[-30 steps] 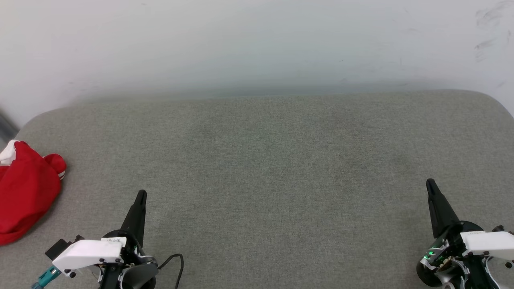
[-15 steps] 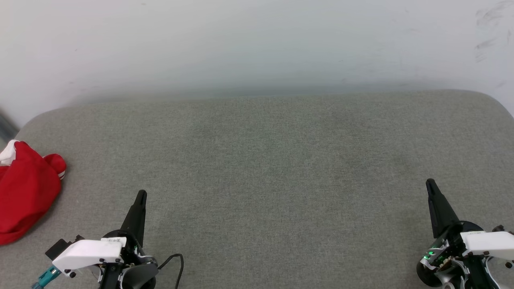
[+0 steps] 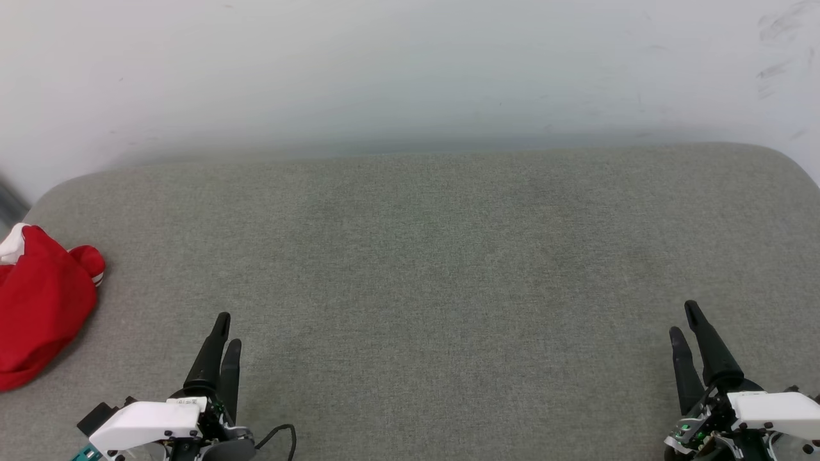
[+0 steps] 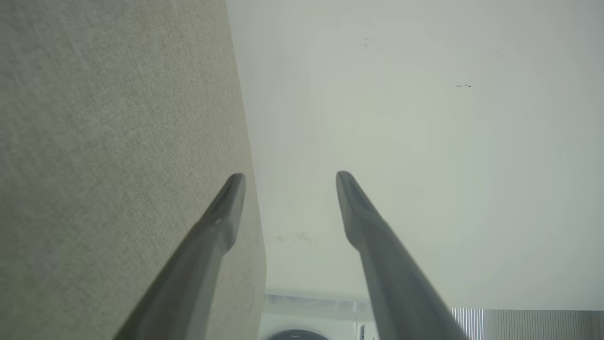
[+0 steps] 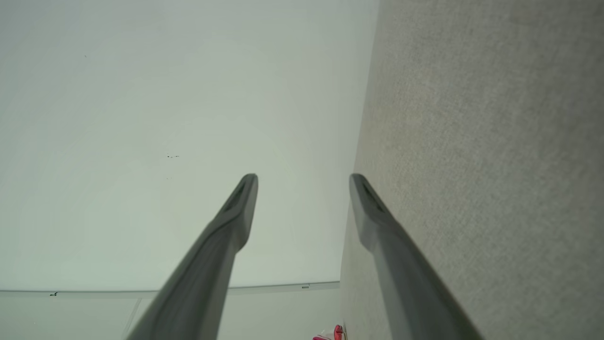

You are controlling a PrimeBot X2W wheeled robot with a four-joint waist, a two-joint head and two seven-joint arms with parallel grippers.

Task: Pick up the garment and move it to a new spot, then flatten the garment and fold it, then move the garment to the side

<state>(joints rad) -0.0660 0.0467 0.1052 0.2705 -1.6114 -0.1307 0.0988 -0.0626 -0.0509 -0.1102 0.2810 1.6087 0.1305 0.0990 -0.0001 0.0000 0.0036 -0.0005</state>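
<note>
The garment (image 3: 38, 307) lies crumpled in a red heap with a bit of white at the far left edge of the grey cushioned surface (image 3: 423, 256); a sliver of the garment (image 5: 332, 333) shows low in the right wrist view. My left gripper (image 3: 227, 330) is at the lower left, well to the right of the heap, open and empty, with a clear gap between its fingers (image 4: 222, 222). At the lower right, my right gripper (image 3: 684, 320) is open and empty too, its fingers (image 5: 236, 217) spread apart.
A pale wall (image 3: 410, 70) rises behind the grey surface. The surface's rounded corners sit at the far left and far right. In the left wrist view a white appliance (image 4: 302, 326) shows beyond the surface's edge.
Both grippers have drawn back toward the bottom of the head view and opened, so that two separate fingers now show on each. The garment has not moved.
</note>
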